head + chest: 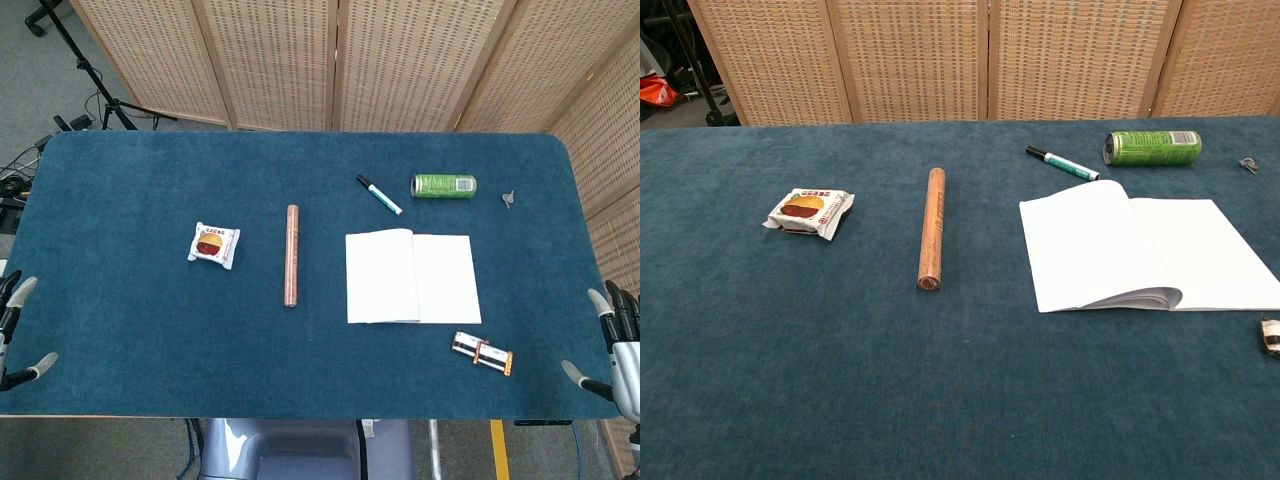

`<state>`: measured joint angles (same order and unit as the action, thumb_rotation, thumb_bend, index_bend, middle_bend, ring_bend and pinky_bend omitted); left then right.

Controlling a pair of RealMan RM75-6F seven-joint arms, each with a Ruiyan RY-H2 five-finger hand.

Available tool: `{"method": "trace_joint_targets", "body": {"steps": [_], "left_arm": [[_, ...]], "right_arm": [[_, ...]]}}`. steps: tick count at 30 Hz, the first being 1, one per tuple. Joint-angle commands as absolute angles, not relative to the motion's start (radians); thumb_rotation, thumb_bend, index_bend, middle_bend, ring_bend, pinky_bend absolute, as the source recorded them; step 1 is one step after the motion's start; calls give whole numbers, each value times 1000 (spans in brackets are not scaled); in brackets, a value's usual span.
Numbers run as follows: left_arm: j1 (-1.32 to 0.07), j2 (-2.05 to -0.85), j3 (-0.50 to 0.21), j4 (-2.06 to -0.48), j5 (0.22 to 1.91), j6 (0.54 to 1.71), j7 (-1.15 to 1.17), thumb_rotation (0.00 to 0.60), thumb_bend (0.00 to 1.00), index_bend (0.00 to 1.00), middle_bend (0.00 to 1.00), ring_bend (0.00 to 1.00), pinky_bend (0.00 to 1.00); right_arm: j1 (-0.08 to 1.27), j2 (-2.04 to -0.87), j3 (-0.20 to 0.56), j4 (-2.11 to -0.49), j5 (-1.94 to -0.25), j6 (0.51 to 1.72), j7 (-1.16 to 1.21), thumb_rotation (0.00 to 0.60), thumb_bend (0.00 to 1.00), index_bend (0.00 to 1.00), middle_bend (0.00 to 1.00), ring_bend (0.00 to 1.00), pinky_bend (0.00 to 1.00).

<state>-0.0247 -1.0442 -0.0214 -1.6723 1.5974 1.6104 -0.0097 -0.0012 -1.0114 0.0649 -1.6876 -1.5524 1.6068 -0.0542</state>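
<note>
My left hand (14, 330) shows at the left edge of the head view, fingers apart, holding nothing, beside the table's front left corner. My right hand (612, 345) sits at the right edge, fingers spread and empty, near the front right corner. Closest to the right hand is a small pack with an orange band (482, 352) (1270, 336). An open white notebook (410, 276) (1145, 250) lies right of centre. A copper-brown tube (291, 255) (931, 227) lies in the middle. A snack packet (213, 244) (809, 211) rests to the left. Neither hand appears in the chest view.
A green can (443, 185) (1152, 147) lies on its side at the back right, with a green-and-white marker (379, 194) (1062, 163) beside it and a small metal clip (509, 198) (1249, 163) further right. Wicker screens (330, 60) stand behind the blue table (130, 300). Tripod legs (90, 80) stand back left.
</note>
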Motion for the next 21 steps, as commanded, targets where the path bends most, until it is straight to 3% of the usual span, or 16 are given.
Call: {"method": "trace_joint_targets", "body": {"steps": [1, 6, 15, 21], "left_arm": [[-25, -1041, -20, -1673, 1598, 1607, -17, 600, 0, 0, 0, 0, 0], [-23, -1033, -22, -1670, 1592, 1608, -37, 600, 0, 0, 0, 0, 0], [-33, -1030, -30, -1693, 1570, 1586, -26, 600, 0, 0, 0, 0, 0], [-38, -1025, -35, -1692, 1565, 1580, -38, 600, 0, 0, 0, 0, 0]], "right_arm": [[-4, -1011, 61, -1688, -1559, 1611, -52, 600, 0, 0, 0, 0, 0], [11, -1014, 56, -1698, -1576, 1586, -69, 600, 0, 0, 0, 0, 0], [179, -1033, 71, -1733, -1661, 1372, -213, 600, 0, 0, 0, 0, 0], [324, -1155, 126, -1716, -1627, 1193, -394, 600, 0, 0, 0, 0, 0]]}}
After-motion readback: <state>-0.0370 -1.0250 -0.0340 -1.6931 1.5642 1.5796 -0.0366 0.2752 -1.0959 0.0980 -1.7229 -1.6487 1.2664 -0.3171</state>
